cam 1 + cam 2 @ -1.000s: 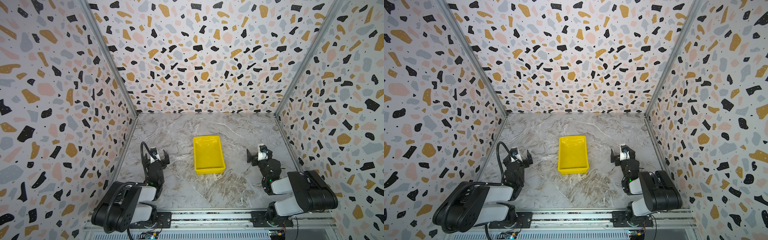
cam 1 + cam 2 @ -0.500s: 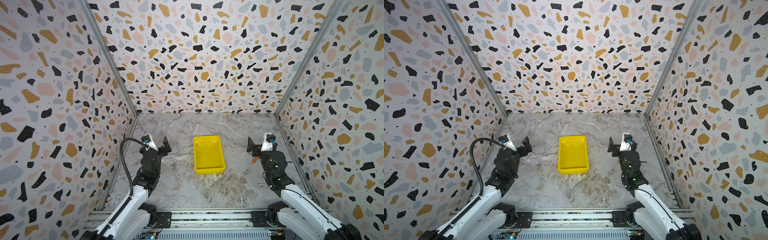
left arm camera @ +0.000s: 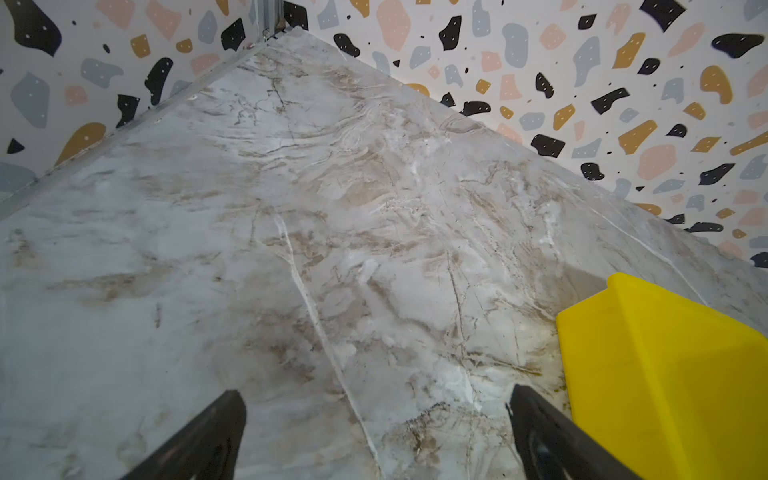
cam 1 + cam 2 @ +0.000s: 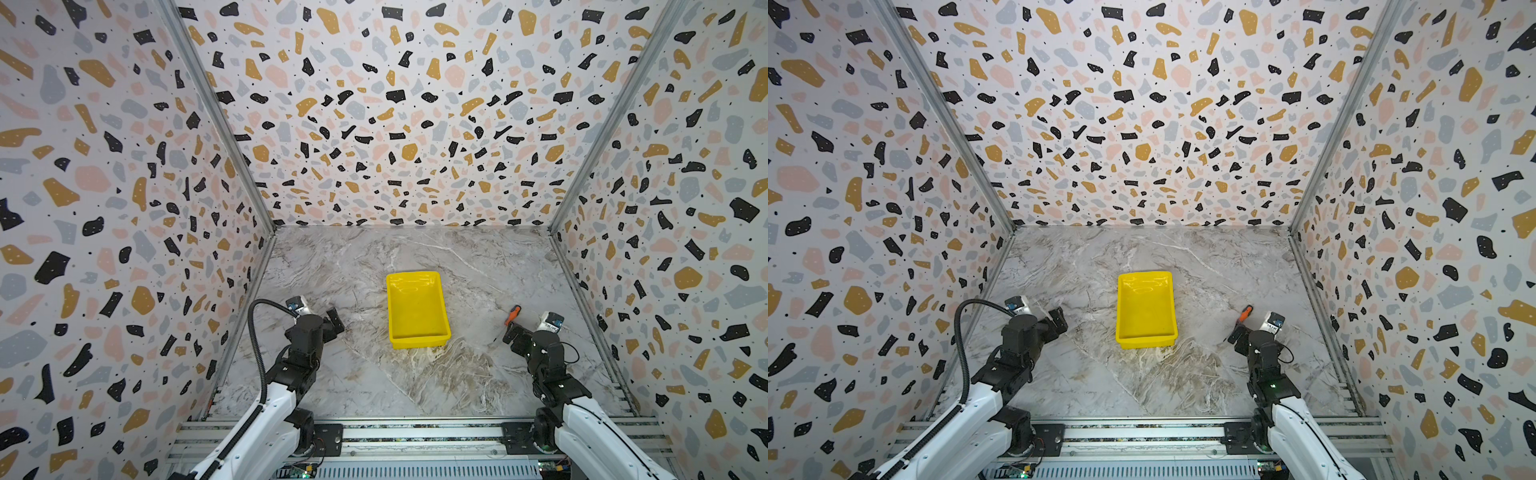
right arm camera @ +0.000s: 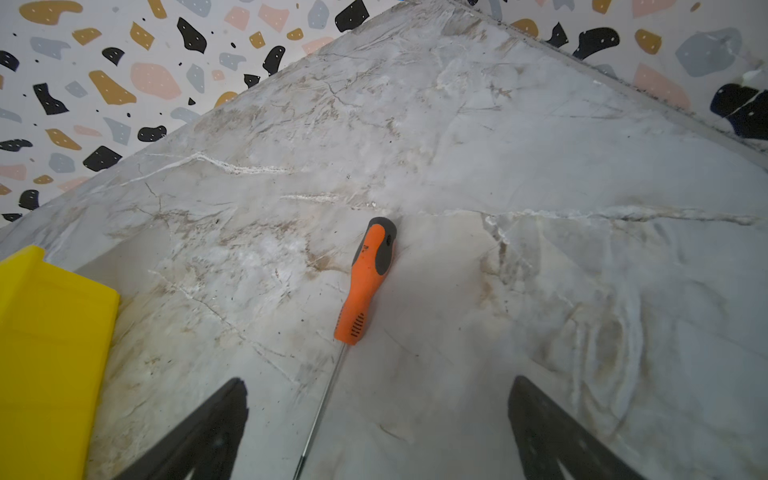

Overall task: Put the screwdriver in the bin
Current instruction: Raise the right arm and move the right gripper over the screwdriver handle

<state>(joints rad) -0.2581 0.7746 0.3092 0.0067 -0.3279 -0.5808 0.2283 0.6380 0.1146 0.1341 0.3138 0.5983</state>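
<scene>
The screwdriver (image 4: 512, 314) (image 4: 1245, 313) lies flat on the marble floor, right of the bin, orange handle pointing away and thin shaft toward my right arm. In the right wrist view the screwdriver (image 5: 368, 282) sits just ahead of the open right gripper (image 5: 377, 380), its shaft running between the fingers without touching them. In both top views the right gripper (image 4: 517, 332) (image 4: 1239, 334) hovers at the shaft end. The empty yellow bin (image 4: 415, 307) (image 4: 1145, 307) (image 5: 45, 353) stands mid-floor. The left gripper (image 4: 332, 322) (image 4: 1057, 320) (image 3: 375, 390) is open and empty, left of the bin (image 3: 665, 374).
Terrazzo-patterned walls close in the marble floor (image 4: 374, 374) on three sides. A metal rail (image 4: 415, 432) carrying both arm bases runs along the front edge. Nothing else lies on the floor.
Both arms have unfolded from their tucked pose and reached out over the floor. In the last half second both grippers drew back, the right one settling behind the screwdriver, which now shows more fully.
</scene>
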